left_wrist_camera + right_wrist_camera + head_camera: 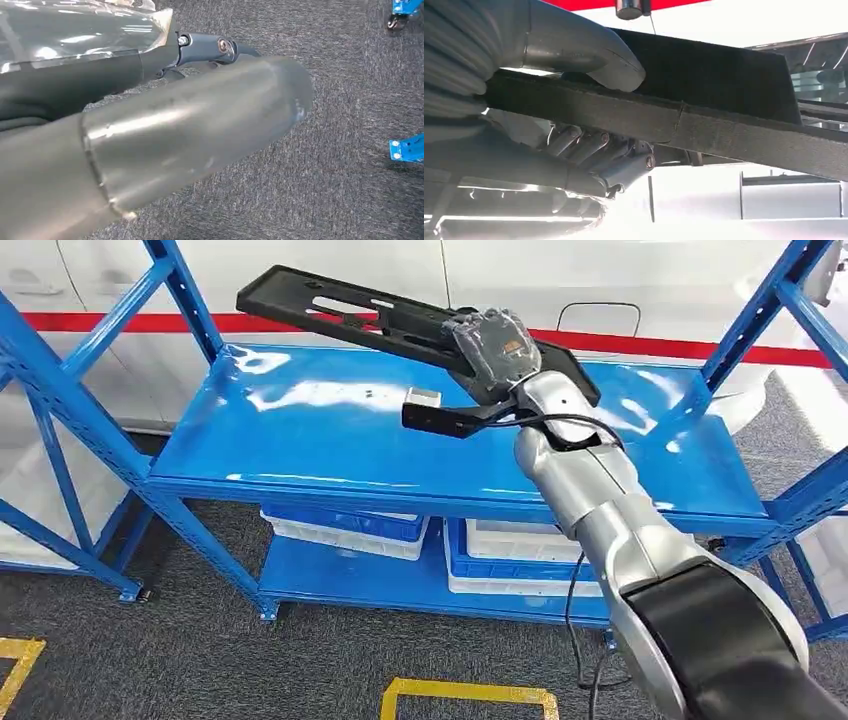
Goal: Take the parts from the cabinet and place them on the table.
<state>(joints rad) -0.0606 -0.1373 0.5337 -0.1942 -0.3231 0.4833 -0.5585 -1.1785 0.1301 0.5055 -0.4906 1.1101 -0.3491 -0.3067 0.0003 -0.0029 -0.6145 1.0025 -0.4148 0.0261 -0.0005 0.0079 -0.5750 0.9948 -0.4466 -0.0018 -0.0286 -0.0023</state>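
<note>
One black part [345, 315] is seen in the head view — a long, flat, slotted plate, held tilted above the top shelf [320, 430] of the blue cabinet and clear of its surface. One right hand [492, 348] is clamped on the part at the end nearer the robot. In the right wrist view the thumb [589, 52] is pressed on one face of the part [704, 120] and the darker fingers [589, 145] are curled against the opposite face. Two stacks of blue and white bins are counted on the lower shelf, side by side. Two yellow floor markings [468, 698] are noted on the grey carpet. The left hand [210, 47] is seen over the carpet in the left wrist view — it is open and empty.
</note>
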